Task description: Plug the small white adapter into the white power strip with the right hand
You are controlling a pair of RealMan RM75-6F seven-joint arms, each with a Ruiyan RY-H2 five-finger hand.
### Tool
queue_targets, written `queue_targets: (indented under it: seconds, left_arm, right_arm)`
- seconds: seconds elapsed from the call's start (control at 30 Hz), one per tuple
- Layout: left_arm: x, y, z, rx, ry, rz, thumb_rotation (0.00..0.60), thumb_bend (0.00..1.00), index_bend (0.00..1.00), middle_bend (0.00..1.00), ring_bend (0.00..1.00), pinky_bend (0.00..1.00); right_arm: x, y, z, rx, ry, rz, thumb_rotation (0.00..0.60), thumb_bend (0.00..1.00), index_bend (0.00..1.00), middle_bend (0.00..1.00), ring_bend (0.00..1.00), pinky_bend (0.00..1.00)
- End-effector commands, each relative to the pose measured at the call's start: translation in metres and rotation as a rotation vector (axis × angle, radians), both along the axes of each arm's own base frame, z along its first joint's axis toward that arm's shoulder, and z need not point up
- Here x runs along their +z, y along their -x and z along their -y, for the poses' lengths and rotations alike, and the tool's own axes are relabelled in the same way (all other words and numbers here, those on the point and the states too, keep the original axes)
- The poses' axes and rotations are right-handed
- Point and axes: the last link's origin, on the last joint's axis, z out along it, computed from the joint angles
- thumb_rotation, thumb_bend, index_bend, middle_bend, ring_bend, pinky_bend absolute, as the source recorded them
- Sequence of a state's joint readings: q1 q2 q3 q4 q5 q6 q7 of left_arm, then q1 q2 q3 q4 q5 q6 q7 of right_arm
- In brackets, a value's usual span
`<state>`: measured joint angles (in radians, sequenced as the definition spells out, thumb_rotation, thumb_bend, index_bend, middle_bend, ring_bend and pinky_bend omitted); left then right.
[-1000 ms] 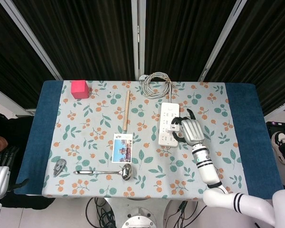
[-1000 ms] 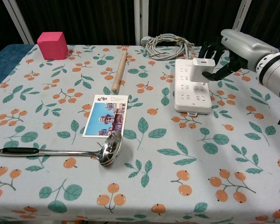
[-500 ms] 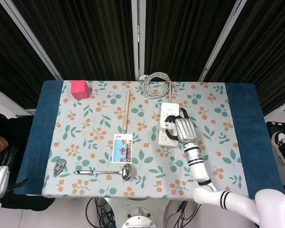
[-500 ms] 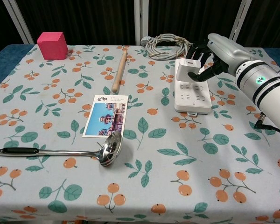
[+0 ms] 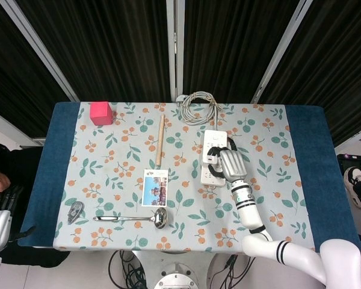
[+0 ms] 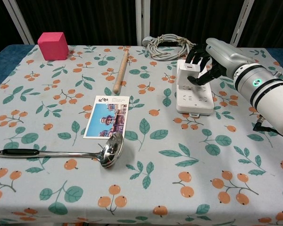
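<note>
small white adapter [image 6: 185, 71] upright on white power strip [image 6: 194, 96]; strip lies flat

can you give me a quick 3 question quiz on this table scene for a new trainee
1. True or false: the right hand holds the small white adapter over the white power strip.
2. Which thing lies nearest the postcard? A) pink cube B) ladle C) coiled cable
3. Fill in: the wooden stick lies between the pink cube and the ____.

Key
1. True; the fingers are around it, at the middle of the strip.
2. B; the ladle's bowl lies just below the postcard's near edge.
3. White power strip.
</note>
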<state>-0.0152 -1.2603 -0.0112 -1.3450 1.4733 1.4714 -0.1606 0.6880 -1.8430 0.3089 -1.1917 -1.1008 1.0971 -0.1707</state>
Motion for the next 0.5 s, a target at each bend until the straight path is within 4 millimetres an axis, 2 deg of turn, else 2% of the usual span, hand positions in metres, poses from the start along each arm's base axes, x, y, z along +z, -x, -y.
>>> queue_targets:
  seconds: [0.03, 0.5]
  left_arm:
    - [0.0002, 0.0, 0.0001, 0.0, -0.001, 0.0, 0.6, 0.0, 0.04, 0.0, 0.0, 0.0]
    - [-0.0005, 0.0008, 0.0004, 0.002, 0.002, 0.001, 0.6, 0.0, 0.04, 0.0, 0.0, 0.0]
  right_arm:
    - [-0.0005, -0.0002, 0.0004, 0.0, -0.001, -0.001, 0.6, 0.54, 0.75, 0.68, 0.4, 0.0]
    - [-0.0053, 0.0027, 0.0004, -0.011, -0.018, -0.012, 0.6, 0.54, 0.75, 0.67, 0.4, 0.0]
